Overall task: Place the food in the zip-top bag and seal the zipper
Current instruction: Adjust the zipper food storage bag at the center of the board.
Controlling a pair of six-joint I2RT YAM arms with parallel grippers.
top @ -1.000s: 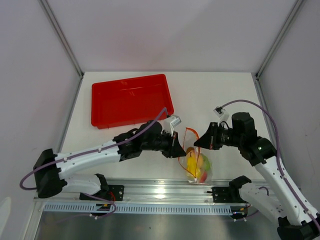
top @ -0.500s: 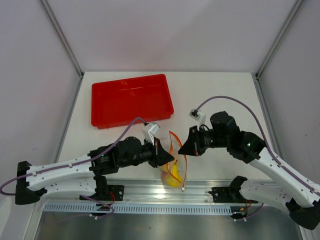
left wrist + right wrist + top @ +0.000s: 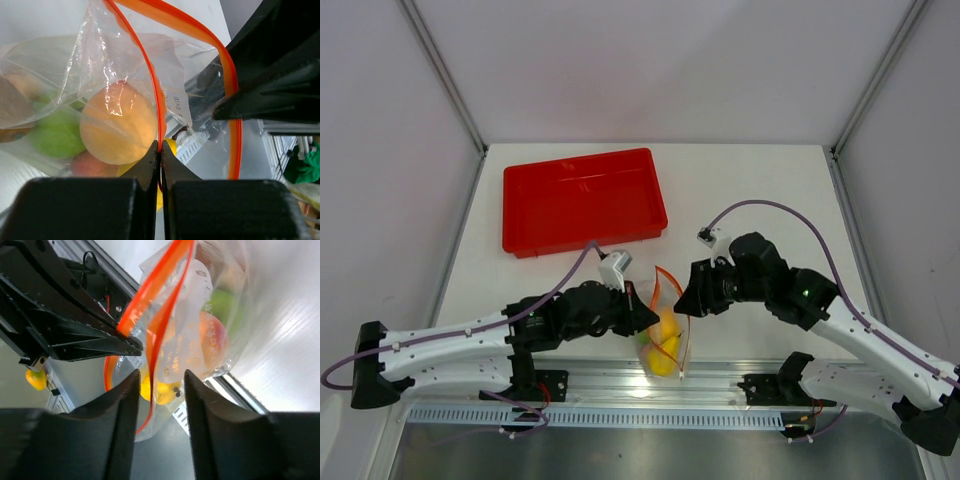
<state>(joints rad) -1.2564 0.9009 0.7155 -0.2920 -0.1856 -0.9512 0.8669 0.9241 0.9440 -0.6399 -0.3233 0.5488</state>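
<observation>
Right end effector [image 3: 161, 375] has just released the zipper [image 3: 236, 130]: jaws part-open, empty. Left end effector [image 3: 160, 147] is pinched shut on the strip. Food [image 3: 117, 125] is bagged; zip-top bag [image 3: 95, 40] mouth unsealed.

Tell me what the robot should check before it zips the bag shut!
1. Food inside the zip-top bag: ok.
2. Red tray holds no fruit: ok.
3. Left pincer pinching the zipper: ok.
4. Right pincer holding the zipper: not ok, it is open.
5. Zipper sealed: not ok, its two sides gape apart.
</observation>
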